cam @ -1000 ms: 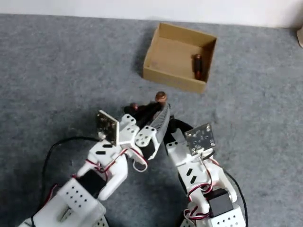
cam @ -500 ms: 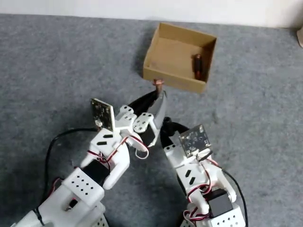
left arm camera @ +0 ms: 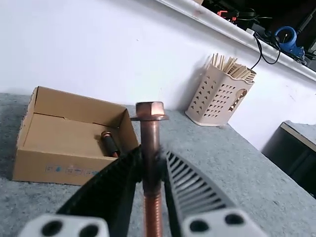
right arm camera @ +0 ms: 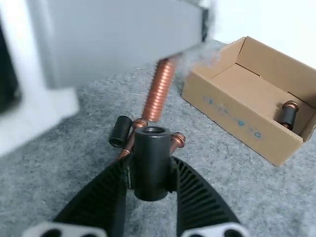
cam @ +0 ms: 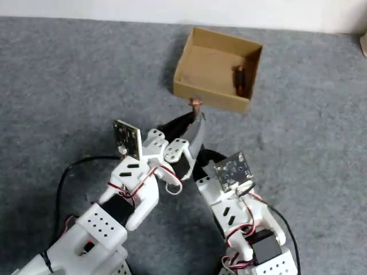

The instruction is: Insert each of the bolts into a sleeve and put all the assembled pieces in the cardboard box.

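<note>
Left hand: clenched on a copper bolt, which stands upright with its hex head above the fingers. In the high view the hand is at centre frame and the bolt head is just below the box's near wall.
Right hand: grasping a black sleeve with its open end up. The copper bolt's threaded end comes down close by the sleeve's mouth; whether they touch cannot be told.
Cardboard box: open-topped, at upper centre-right of the high view.
Assembled piece: lies inside the box against its right wall.
Loose parts: a spare sleeve and two loose bolts lie together on the tabletop beyond the held sleeve.
Tabletop: covered in grey, carpet-like material.
Beige holder: slotted, filled with wooden sticks, standing against the white wall, apart from the box.
</note>
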Controlling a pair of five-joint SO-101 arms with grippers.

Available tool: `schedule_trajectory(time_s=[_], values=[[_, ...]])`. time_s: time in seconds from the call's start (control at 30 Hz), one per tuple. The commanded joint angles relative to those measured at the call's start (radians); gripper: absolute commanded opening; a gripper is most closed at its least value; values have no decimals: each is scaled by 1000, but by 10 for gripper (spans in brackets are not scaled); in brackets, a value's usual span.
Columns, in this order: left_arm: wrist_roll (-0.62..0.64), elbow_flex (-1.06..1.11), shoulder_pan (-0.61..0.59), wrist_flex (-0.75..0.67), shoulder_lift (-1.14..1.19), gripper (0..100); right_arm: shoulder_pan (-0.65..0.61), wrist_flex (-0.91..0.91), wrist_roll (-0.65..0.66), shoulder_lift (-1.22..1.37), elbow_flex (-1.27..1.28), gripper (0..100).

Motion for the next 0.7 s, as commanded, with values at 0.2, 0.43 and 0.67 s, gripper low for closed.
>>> schedule_trajectory(time_s=[0.2,0.43,0.67], values=[[94,-91,13,129,1,5,33,2,14,-8,-4,5],[95,-93,36,155,1,5,90,2,14,-8,-13,5],[89,-99,10,149,2,5,38,27,14,-8,-5,5]])
